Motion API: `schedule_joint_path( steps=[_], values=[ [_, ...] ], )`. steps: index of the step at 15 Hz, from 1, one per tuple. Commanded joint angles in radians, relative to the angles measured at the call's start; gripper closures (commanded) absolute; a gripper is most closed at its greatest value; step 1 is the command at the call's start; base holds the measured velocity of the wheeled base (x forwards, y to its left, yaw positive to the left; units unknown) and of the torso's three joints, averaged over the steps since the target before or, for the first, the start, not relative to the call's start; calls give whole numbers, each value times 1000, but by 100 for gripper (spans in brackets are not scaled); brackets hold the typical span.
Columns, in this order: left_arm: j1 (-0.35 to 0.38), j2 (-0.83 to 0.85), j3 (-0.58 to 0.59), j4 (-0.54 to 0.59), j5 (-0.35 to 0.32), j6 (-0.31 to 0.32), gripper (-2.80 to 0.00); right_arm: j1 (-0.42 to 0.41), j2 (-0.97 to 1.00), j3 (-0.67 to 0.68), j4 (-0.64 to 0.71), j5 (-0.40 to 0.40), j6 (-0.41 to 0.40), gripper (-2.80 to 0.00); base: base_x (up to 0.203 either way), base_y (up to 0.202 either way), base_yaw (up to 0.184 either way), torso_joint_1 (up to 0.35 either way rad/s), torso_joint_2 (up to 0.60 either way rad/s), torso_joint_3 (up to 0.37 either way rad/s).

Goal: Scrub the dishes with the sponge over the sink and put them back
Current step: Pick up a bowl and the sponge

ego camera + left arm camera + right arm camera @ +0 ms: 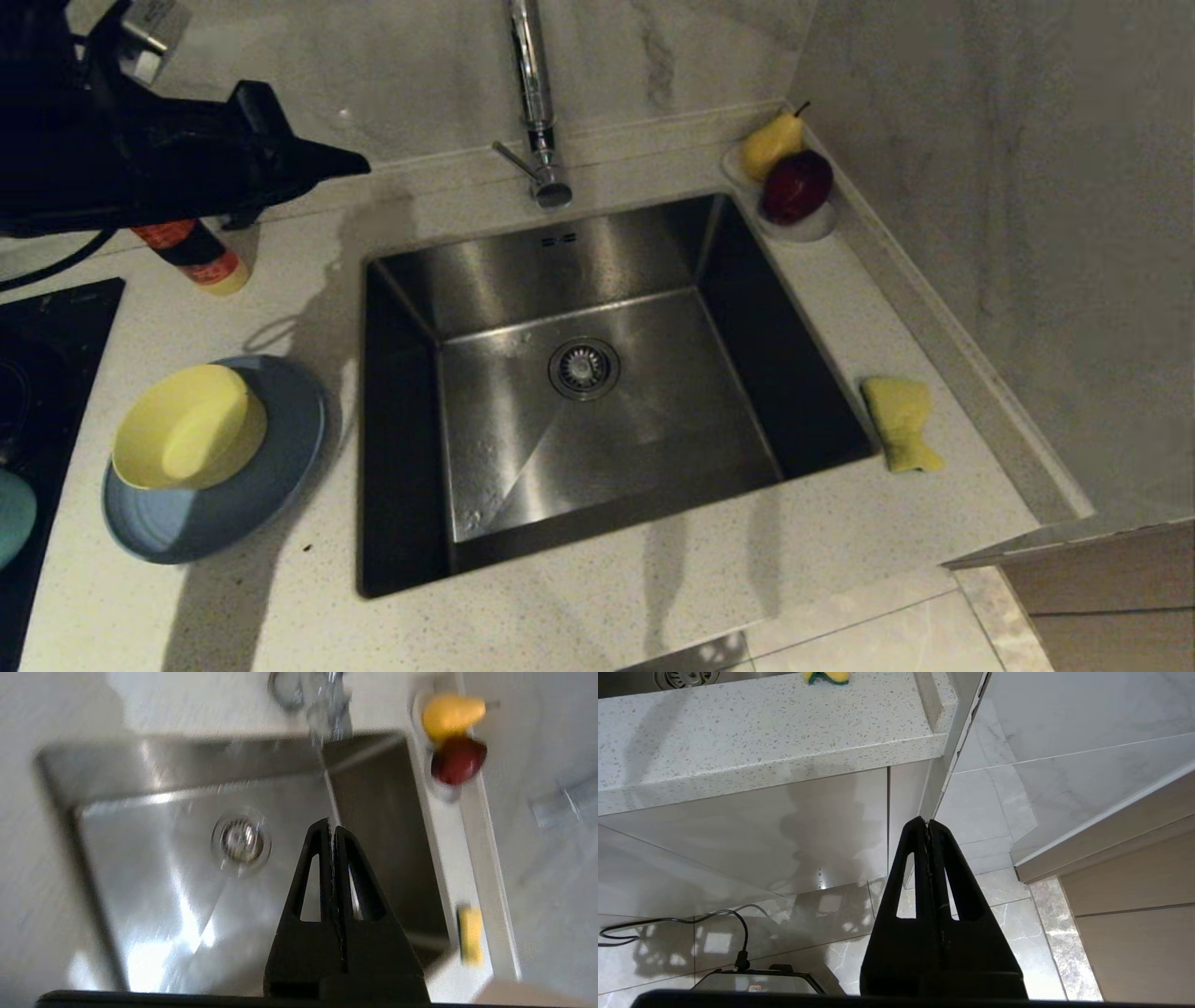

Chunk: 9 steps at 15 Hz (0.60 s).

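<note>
The steel sink (653, 420) lies in the middle of the counter, with nothing in it. A yellow sponge (901, 420) rests on the counter just right of the sink. Left of the sink, a pale-yellow bowl (187, 429) sits tilted on a light-blue plate (233, 509). A teal bowl (14, 513) shows at the left edge. My left gripper (362, 169) hangs shut and empty above the counter's back left. In the left wrist view it (332, 828) points over the sink (154, 868). My right gripper (927, 822) is shut and parked in front of the counter.
A chrome tap (532, 93) rises behind the sink. A pear (770, 145) and a red apple (795, 185) lie on a white dish (810, 229) at the back right corner. A bottle (196, 257) stands under my left arm. A black hob (56, 317) borders the left.
</note>
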Motion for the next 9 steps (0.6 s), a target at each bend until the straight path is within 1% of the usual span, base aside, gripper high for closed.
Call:
schedule_joint_path(
  steps=[1,4,6,7,9],
  values=[
    [-18,146,-122,-4,6,-7,0,1,-1,0,0,0,-1,0,0,0,0,0,0,0],
    [-19,224,-228,-6,9,-24,0,1,-1,0,0,0,-1,0,0,0,0,0,0,0],
    [-21,256,-274,-15,6,-54,0,1,-1,0,0,0,-1,0,0,0,0,0,0,0],
    [-26,276,-293,-40,7,-80,0,1,-1,0,0,0,-1,0,0,0,0,0,0,0],
    [-41,308,-320,-136,10,-167,0,1,-1,0,0,0,-1,0,0,0,0,0,0,0]
  ],
)
